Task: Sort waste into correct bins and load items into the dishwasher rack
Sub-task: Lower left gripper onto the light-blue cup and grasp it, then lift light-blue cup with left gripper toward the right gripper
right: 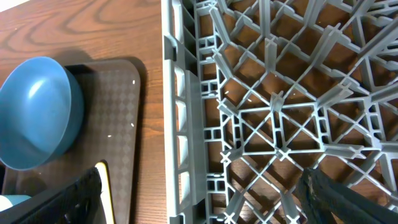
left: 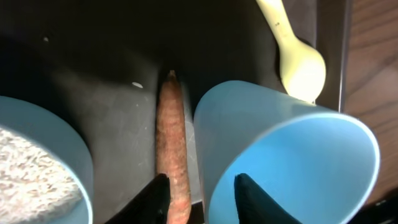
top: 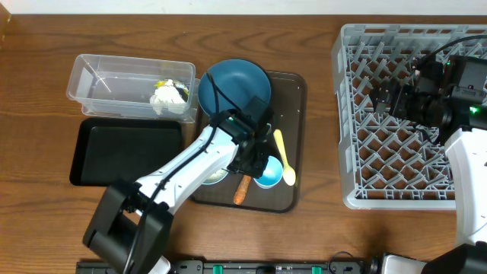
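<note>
Overhead, the left gripper [top: 257, 161] sits low over the brown serving tray [top: 293, 99], by the carrot piece [top: 242, 189], light-blue cup [top: 268, 173] and pale yellow spoon [top: 283, 156]. The dark-blue bowl [top: 234, 87] rests at the tray's far end. Wrappers [top: 169, 95] lie in the clear tub [top: 114, 84], beside the black tray [top: 125, 152]. The right gripper [top: 383, 99] hangs over the dishwasher rack [top: 365, 175].

From the left wrist, the jaws stand apart, gripping nothing: one finger [left: 155, 199] left of the carrot, the other over the cup's mouth. Rice [left: 31, 180] fills a small bowl [left: 78, 162] at left.

From the right wrist, the jaws spread wide, empty, above the rack's lattice
</note>
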Tool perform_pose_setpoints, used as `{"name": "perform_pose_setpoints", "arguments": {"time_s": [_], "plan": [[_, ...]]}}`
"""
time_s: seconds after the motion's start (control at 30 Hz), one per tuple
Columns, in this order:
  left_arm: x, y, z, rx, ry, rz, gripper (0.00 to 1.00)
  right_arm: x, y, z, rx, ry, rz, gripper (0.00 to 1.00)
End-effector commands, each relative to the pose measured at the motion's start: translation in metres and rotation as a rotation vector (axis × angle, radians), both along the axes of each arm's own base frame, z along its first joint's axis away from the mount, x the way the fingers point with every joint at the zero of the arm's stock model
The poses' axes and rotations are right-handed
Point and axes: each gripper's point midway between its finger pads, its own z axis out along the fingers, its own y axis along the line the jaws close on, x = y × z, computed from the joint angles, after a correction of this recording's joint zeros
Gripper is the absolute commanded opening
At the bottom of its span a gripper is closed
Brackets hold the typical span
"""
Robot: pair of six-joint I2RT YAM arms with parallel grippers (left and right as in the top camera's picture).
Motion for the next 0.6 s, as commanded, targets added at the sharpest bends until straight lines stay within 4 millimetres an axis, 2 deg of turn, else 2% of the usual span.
{"name": "perform_pose_setpoints", "arguments": {"time_s": [0.0,0.07,0.2,0.3,0.47,0.57], "plan": [[-0.001,0.004,-0.01,0.025,0.012,-0.002,0.15,0.003,0.005,0.003,-0.012,-0.01,0.024,0.99],[0.001,0.002,-0.009,0.019,0.003,-0.002,0.06,0.003,0.004,0.003,-0.013,-0.01,0.023,0.99],[0.009,0.0,-0.001,0.0,-0.015,0.01,0.06,0.004,0.001,0.003,-0.03,-0.014,0.012,0.99],[0.024,-0.001,0.018,-0.047,-0.056,0.037,0.06,0.008,-0.006,0.004,-0.064,-0.026,-0.011,0.99],[0.073,0.003,0.07,-0.248,-0.16,0.137,0.06,0.019,-0.009,0.013,-0.078,-0.084,-0.014,0.99],[0.11,0.006,0.106,-0.474,-0.196,0.228,0.06,0.025,-0.003,0.019,-0.066,-0.126,0.024,0.99]]}}
